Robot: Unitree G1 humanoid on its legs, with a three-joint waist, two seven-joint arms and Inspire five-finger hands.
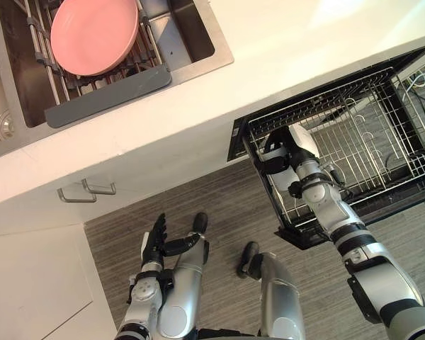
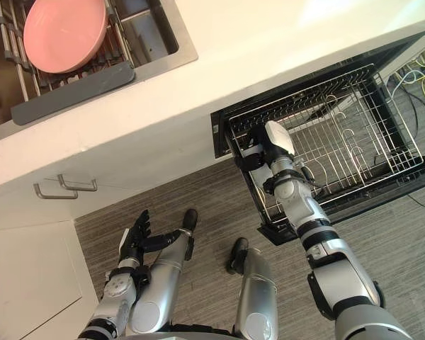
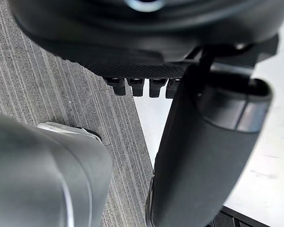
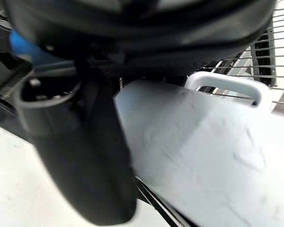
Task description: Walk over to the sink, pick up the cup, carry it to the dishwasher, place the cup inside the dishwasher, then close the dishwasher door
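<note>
My right hand (image 1: 275, 160) is shut on a pale white cup (image 1: 302, 139), holding it over the left side of the dishwasher's pulled-out wire rack (image 1: 372, 145). In the right wrist view the cup (image 4: 208, 156) lies against my palm, its handle (image 4: 227, 87) pointing away over the rack wires, and my thumb (image 4: 85, 156) curls along its side. My left hand (image 1: 156, 241) hangs low over the wood floor with straight fingers (image 3: 137, 86), holding nothing.
A sink (image 1: 198, 39) at the upper left holds a pink plate (image 1: 95, 32) on a wire drainer with a grey mat (image 1: 106, 95). The white counter (image 1: 269, 64) runs between sink and dishwasher. Two cabinet handles (image 1: 85, 191) sit under it. The dishwasher door (image 1: 304, 237) is open.
</note>
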